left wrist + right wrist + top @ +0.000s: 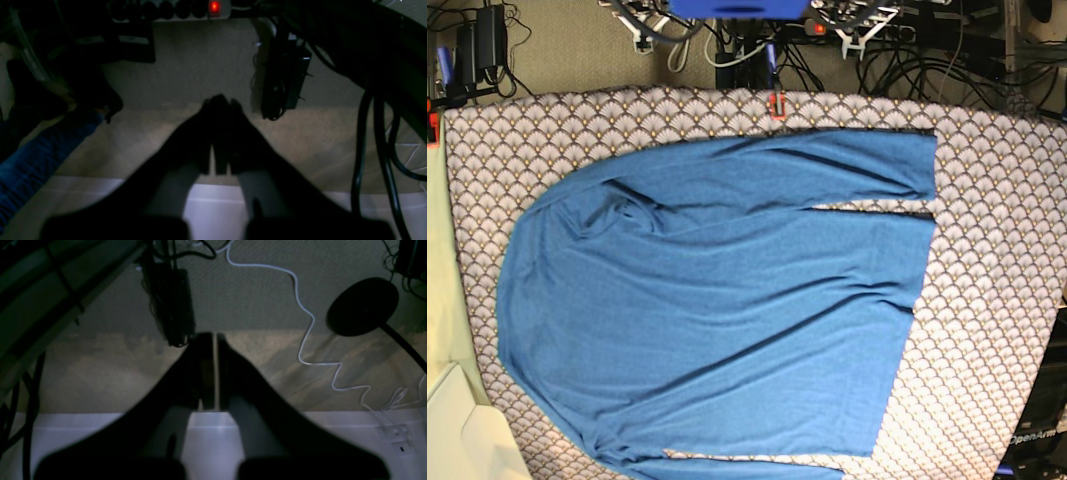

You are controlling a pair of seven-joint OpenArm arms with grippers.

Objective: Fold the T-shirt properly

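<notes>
Risk of bunching the flat blue T-shirt (pixel 717 310) if left gripper (pixel 220 100) and right gripper (pixel 213 336), both closed and empty, snag 1 layer.

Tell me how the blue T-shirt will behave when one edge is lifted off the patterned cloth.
The T-shirt will probably drape limply: it lies flat with soft wrinkles across the body. The sleeve lying alongside would likely trail and sag. It may drag on the patterned table cloth rather than slide freely.

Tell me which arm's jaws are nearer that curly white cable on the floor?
Right. The white cable trails right of its shut jaws; the left arm's view shows only a bit at the far right edge.
</notes>
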